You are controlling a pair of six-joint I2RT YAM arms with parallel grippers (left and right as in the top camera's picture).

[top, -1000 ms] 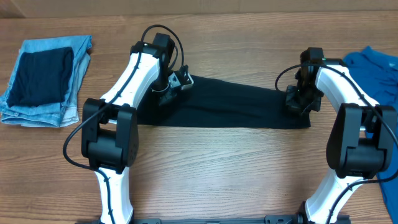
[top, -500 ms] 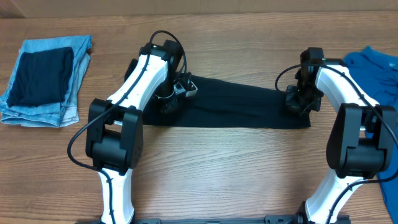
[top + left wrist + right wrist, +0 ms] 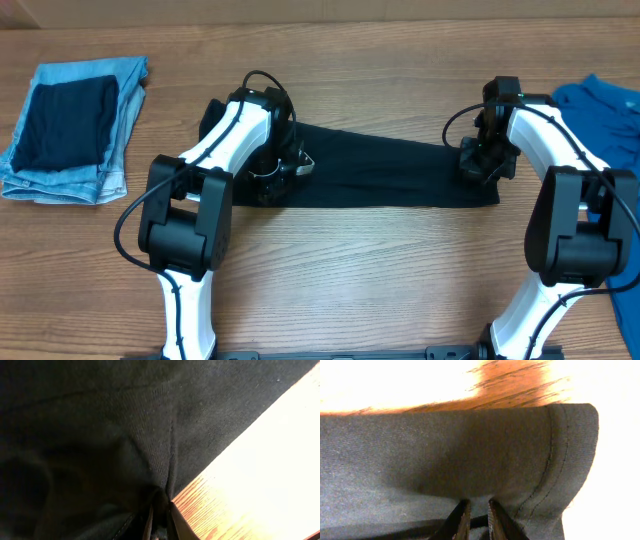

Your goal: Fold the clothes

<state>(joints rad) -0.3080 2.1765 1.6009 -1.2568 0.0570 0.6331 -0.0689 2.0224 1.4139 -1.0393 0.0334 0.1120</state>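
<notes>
T-shirt (image 3: 400, 170) apparently pinched between both jaws

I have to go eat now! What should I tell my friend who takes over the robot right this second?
Left gripper: shut on the shirt near its left end.
Right gripper: slightly open at the shirt's right end, beside a stitched hem.
Shirt: lies on the table as a long narrow band between the two arms.
Done: it looks folded lengthwise.
Left: probably fold the band end over end into a small pile.
Jeans and blue garment lie off to the sides; leave them.
</notes>
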